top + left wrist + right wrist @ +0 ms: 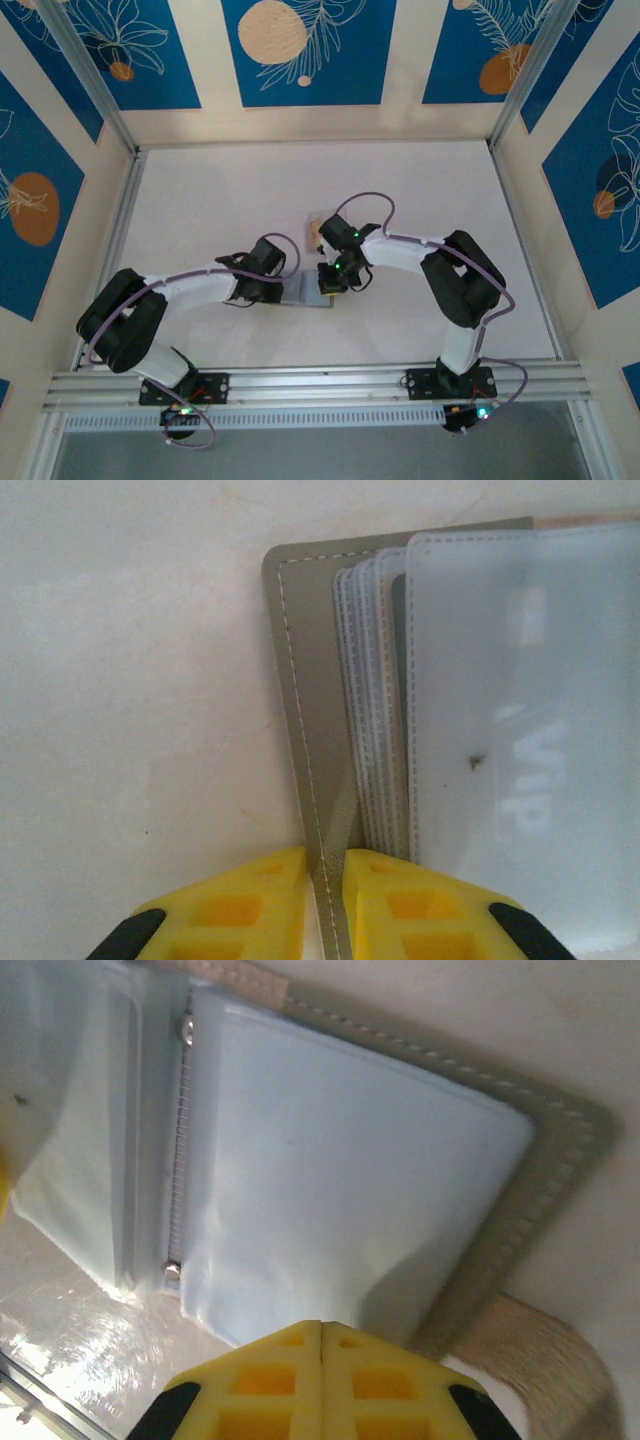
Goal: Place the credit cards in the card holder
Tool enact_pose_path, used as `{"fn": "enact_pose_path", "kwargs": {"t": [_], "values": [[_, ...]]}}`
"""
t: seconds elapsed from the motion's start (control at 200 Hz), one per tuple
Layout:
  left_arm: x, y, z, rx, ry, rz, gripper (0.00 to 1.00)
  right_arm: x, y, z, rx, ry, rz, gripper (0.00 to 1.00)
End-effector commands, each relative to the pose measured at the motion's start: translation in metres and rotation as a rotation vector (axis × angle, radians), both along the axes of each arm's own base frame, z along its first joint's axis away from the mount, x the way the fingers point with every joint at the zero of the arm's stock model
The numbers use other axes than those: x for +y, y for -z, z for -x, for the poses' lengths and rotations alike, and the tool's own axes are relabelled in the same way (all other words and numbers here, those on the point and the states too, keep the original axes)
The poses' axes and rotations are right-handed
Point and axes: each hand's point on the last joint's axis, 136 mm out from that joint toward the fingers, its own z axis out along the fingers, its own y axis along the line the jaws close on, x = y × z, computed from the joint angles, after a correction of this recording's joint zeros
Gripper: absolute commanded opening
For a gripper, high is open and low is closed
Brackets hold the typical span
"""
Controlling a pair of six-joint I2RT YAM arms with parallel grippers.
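Note:
The card holder (303, 293) lies opened out at the table's middle, between both arms. In the left wrist view its grey stitched cover (305, 680) runs up from my left gripper (325, 856), which is part open around that cover's edge. Several clear sleeves (375, 700) fan out beside it, and pale "VIP" lettering (530, 760) shows through the front one. My right gripper (321, 1326) is shut with nothing between its fingers, its tips at the holder's pale-blue pocket (340, 1180). A tan strap (545, 1355) pokes out from under the grey rim (560, 1160). A tan card (318, 221) lies just behind the right wrist.
White tabletop (210, 200) stretches around the holder. Walls with blue panels close in the back and both sides. An aluminium rail (320, 380) with the arm bases runs along the near edge.

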Motion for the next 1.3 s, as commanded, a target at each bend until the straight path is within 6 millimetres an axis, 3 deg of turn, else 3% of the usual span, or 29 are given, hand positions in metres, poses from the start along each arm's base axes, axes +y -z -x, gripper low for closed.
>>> {"fn": "enact_pose_path", "kwargs": {"t": [0.0, 0.195, 0.375, 0.495, 0.78, 1.296], "values": [[0.006, 0.010, 0.002, 0.011, -0.008, -0.019, 0.17, -0.006, -0.046, -0.029, -0.123, 0.016, -0.017, 0.13], [0.006, 0.017, 0.009, 0.030, -0.010, -0.002, 0.17, -0.011, -0.086, -0.087, -0.247, 0.069, -0.009, 0.23], [0.004, 0.018, 0.010, 0.037, -0.014, 0.018, 0.17, -0.008, -0.077, -0.129, -0.233, 0.092, 0.059, 0.25], [0.003, 0.019, 0.011, 0.038, -0.014, 0.024, 0.17, -0.001, -0.066, -0.145, -0.212, 0.091, 0.064, 0.29], [0.000, 0.022, 0.013, 0.046, -0.008, 0.037, 0.17, 0.003, -0.050, -0.167, -0.221, 0.103, 0.127, 0.30], [-0.001, 0.019, 0.013, 0.043, -0.004, 0.047, 0.16, 0.017, -0.038, -0.171, -0.202, 0.068, 0.127, 0.30]]}}
